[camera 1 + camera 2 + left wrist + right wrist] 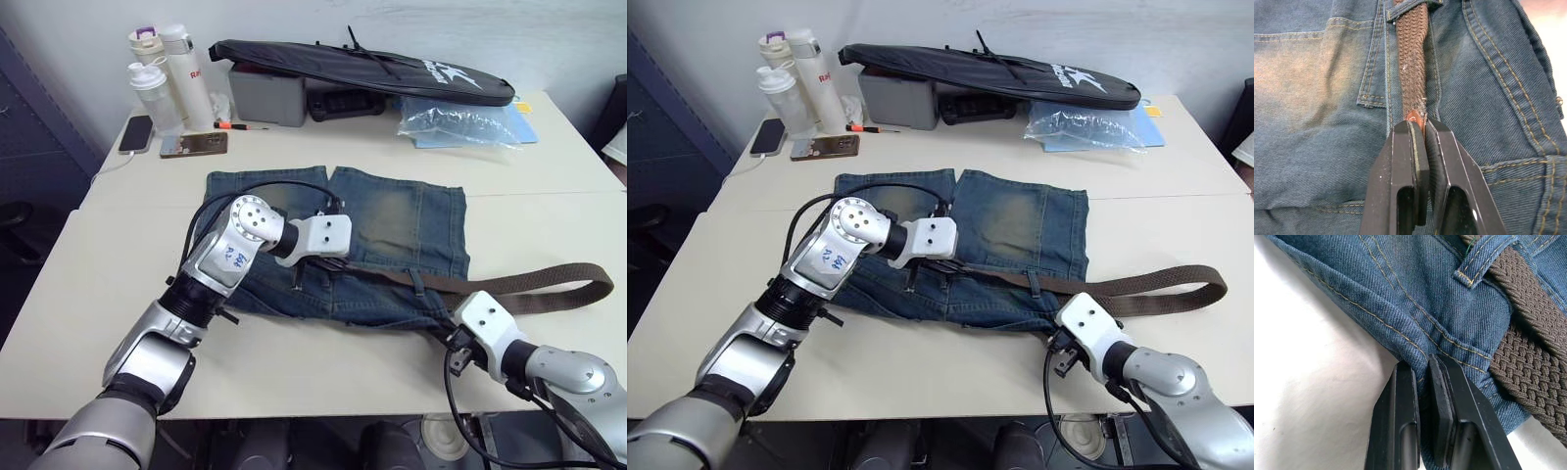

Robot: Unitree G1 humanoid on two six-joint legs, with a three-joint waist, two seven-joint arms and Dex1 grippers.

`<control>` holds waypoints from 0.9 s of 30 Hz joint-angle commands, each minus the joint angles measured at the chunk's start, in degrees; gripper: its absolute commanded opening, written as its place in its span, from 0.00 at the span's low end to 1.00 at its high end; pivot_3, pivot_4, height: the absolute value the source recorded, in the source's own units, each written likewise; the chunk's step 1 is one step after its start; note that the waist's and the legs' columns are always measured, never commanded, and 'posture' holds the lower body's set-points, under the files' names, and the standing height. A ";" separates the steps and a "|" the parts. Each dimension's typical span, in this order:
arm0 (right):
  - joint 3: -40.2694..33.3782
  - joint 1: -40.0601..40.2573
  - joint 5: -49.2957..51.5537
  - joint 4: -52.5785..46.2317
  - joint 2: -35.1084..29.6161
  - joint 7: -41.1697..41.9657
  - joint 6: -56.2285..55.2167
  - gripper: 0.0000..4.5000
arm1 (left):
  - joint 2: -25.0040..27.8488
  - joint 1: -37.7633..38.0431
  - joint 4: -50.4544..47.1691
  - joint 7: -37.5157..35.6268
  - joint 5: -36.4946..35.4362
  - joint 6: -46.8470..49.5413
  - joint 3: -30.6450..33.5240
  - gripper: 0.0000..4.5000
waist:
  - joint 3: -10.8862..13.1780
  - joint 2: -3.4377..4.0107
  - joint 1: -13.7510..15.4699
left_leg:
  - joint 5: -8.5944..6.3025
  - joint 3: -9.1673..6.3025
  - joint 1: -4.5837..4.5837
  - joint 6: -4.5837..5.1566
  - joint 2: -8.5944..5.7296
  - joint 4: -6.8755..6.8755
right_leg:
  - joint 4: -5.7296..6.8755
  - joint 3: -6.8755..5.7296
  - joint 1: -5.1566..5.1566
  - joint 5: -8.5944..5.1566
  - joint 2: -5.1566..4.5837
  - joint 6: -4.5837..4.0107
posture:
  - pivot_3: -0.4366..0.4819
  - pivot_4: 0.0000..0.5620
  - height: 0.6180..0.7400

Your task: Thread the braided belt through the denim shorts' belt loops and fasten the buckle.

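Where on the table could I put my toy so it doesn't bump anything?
The table is bare left of the denim shorts, and at the right between the plastic bag and the braided belt. The back is crowded: bottles, phones, black bag.

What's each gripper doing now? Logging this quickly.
Left gripper: closed on the braided belt tip.
Right gripper: closed on the denim shorts edge.
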 commanded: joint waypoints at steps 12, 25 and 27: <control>-3.40 1.44 -1.68 2.87 -0.26 0.11 -1.18 0.00 | 2.55 2.11 -9.47 -5.75 -16.73 18.55 10.38 0.75 | -0.02 -0.01 0.08 | 0.00 -0.01 0.01 0.00 0.05 0.07 | 0.00 0.01 0.02 0.00 0.00 0.00 | 0.48 0.27 0.33; -16.31 4.27 -4.39 16.76 -5.38 7.00 -11.74 0.00 | 6.24 6.32 -14.74 -3.83 -27.42 26.39 14.83 0.75 | -0.04 0.05 0.51 | 0.01 -0.01 0.05 0.03 -0.02 0.02 | -0.03 0.04 0.10 0.00 -0.01 0.00 | 0.48 0.27 0.33; -16.73 3.74 -5.28 19.92 -6.22 7.91 -13.86 0.00 | 6.10 7.44 -16.06 -2.89 -27.68 26.41 14.17 0.75 | -0.04 0.05 0.43 | 0.01 -0.01 0.05 0.02 -0.02 -0.01 | 0.00 0.04 0.08 0.00 0.00 0.00 | 0.48 0.27 0.33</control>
